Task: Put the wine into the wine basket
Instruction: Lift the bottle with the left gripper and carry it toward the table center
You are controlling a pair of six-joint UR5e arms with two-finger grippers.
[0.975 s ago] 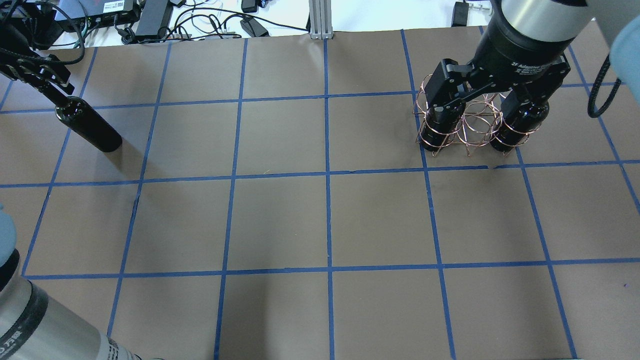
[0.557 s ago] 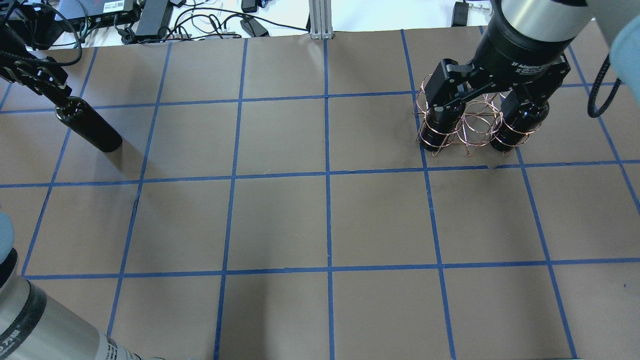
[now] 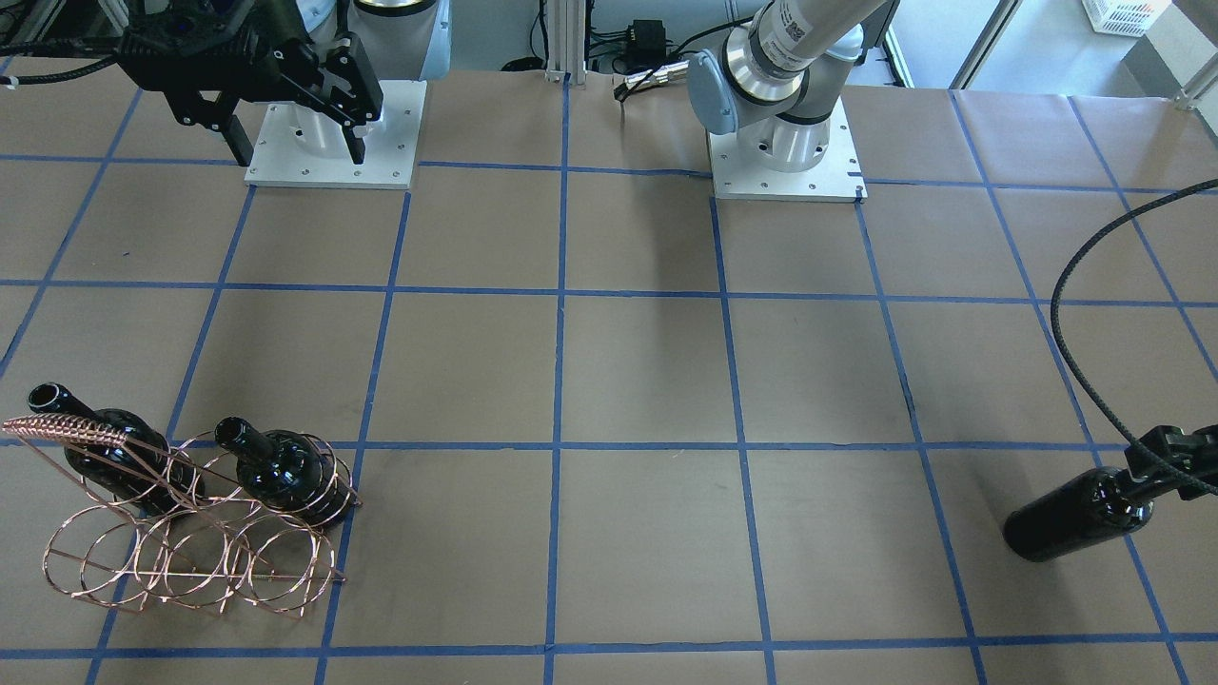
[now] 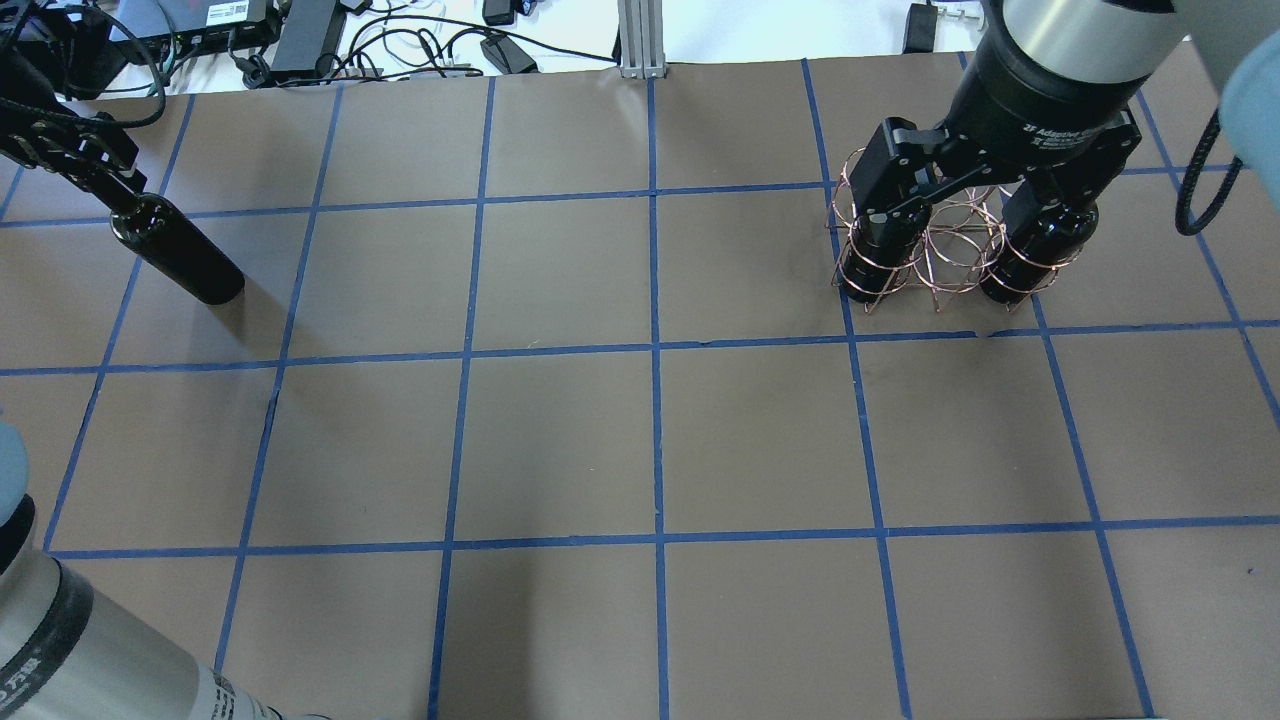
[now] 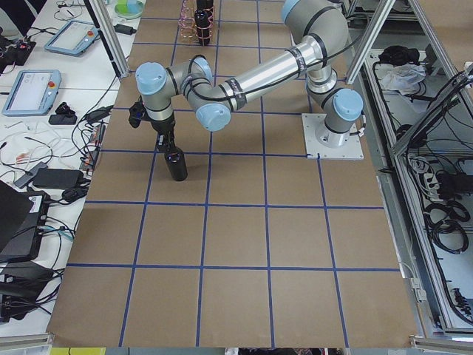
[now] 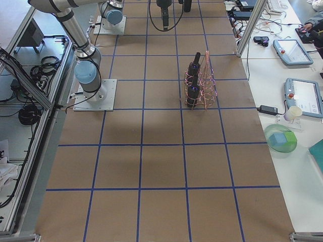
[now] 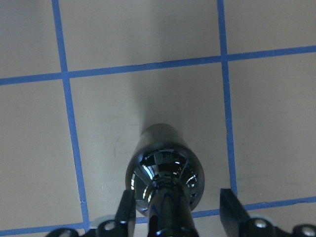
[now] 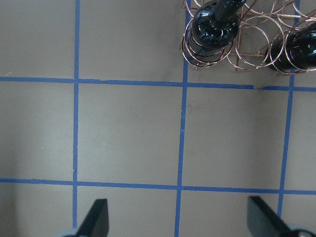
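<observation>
The wine (image 4: 180,255), upright near the far-left corner of the tabletop (image 4: 560,440), is being straddled at its neck by the left tool (image 7: 177,200), jaws spread apart, and even centring is being called for before clamping.

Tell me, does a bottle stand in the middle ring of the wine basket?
No, the wine basket is empty in the middle; one bottle and a second bottle fill its ends.

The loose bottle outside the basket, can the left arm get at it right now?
Probably yes. The left gripper is right over the bottle, with its open fingers on either side of it and nothing in between.
</observation>
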